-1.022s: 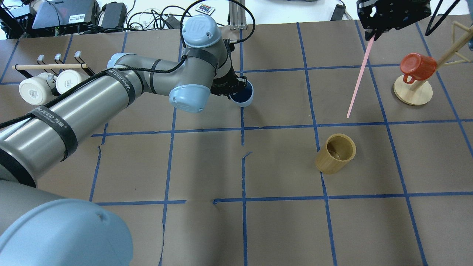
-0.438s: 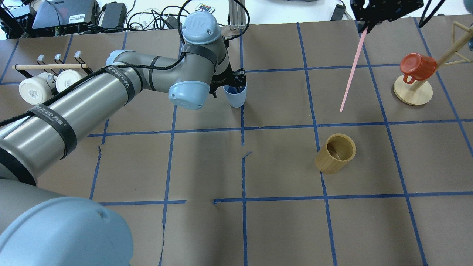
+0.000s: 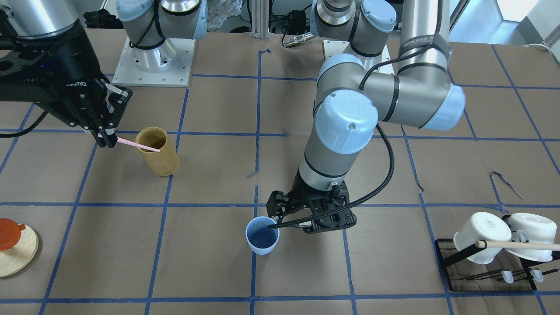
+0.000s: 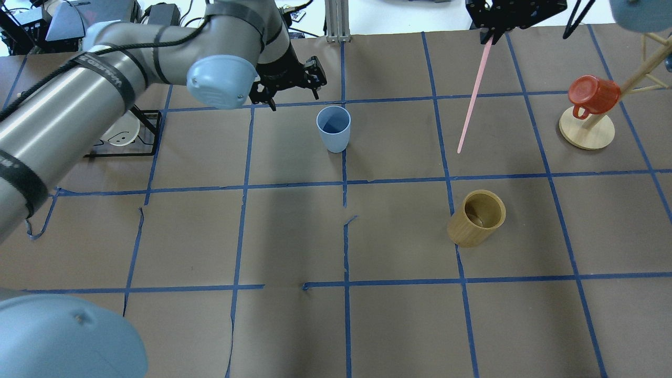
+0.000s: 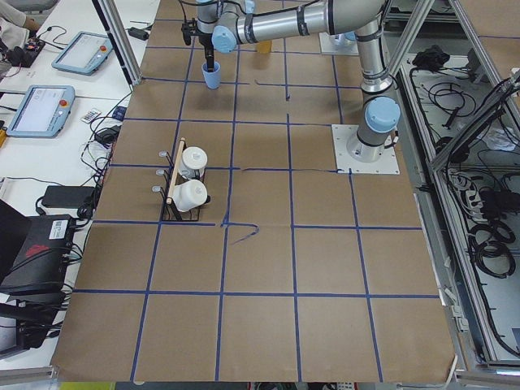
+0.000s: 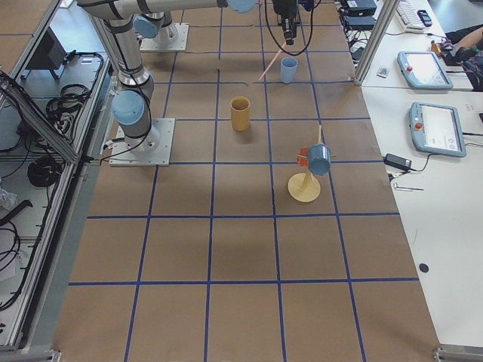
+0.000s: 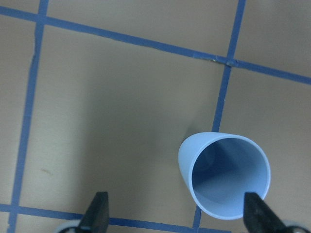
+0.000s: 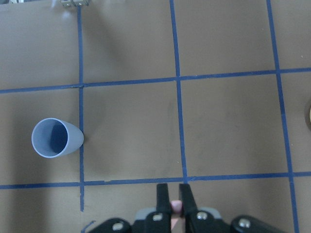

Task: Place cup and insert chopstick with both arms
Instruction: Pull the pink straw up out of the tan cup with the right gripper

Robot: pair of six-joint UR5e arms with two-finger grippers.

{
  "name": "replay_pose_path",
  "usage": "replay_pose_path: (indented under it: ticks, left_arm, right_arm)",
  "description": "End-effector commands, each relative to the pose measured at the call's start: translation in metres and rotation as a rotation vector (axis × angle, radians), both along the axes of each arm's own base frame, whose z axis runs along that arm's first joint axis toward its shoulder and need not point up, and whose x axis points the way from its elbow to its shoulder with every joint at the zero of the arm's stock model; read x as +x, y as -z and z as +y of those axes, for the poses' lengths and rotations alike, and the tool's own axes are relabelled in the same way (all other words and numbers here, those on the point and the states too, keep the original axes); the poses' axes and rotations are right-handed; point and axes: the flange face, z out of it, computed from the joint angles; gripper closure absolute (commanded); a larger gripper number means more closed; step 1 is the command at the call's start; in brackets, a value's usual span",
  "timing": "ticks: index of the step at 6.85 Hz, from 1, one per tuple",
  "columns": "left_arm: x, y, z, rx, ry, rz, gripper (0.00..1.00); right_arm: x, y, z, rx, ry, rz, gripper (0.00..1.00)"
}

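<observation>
The light blue cup stands upright and free on the brown table, near a blue tape crossing; it also shows in the front view and both wrist views. My left gripper is open and empty, raised above the cup and a little to its far left; its two fingertips frame the bottom of the left wrist view. My right gripper is shut on the top end of the pink chopstick, which hangs tilted in the air to the right of the cup.
A tan bamboo cylinder stands right of centre. A red mug hangs on a wooden stand at the far right. A black rack with white mugs and a wooden dowel sits at the left side.
My left gripper let go of the cup, opened and drew up and away to the far left; the cup now stands upright alone. My right gripper carried the chopstick leftwards.
</observation>
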Motion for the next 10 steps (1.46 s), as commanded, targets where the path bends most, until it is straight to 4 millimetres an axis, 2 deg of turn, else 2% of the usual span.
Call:
replay_pose_path:
  ticks: [1, 2, 3, 4, 5, 6, 7, 10]
  left_arm:
    - [0.057, -0.069, 0.029, -0.010, 0.184, -0.157, 0.00]
    - [0.077, -0.100, 0.052, 0.016, 0.185, -0.158, 0.00]
    - [0.089, -0.130, 0.068, -0.020, 0.219, -0.153, 0.00]
    - [0.091, -0.139, 0.085, 0.009, 0.234, -0.142, 0.00]
    - [0.092, -0.130, 0.091, 0.029, 0.231, -0.100, 0.00]
    - [0.093, -0.120, 0.100, 0.042, 0.234, -0.108, 0.00]
    - [0.089, -0.121, 0.105, 0.038, 0.242, -0.098, 0.00]
    - [0.096, -0.127, 0.100, 0.026, 0.228, -0.098, 0.00]
  right_arm:
    - [0.068, 0.010, -0.010, -0.119, -0.047, -0.028, 1.00]
    - [0.095, 0.006, -0.005, -0.176, -0.082, -0.048, 1.00]
    - [0.117, 0.011, -0.005, -0.212, -0.122, -0.060, 1.00]
    - [0.148, 0.024, -0.001, -0.264, -0.174, -0.075, 1.00]
    - [0.177, 0.040, 0.001, -0.328, -0.206, -0.095, 1.00]
    - [0.185, 0.058, -0.002, -0.339, -0.209, -0.100, 1.00]
    - [0.185, 0.071, -0.003, -0.350, -0.208, -0.101, 1.00]
    - [0.186, 0.108, -0.008, -0.334, -0.202, -0.085, 1.00]
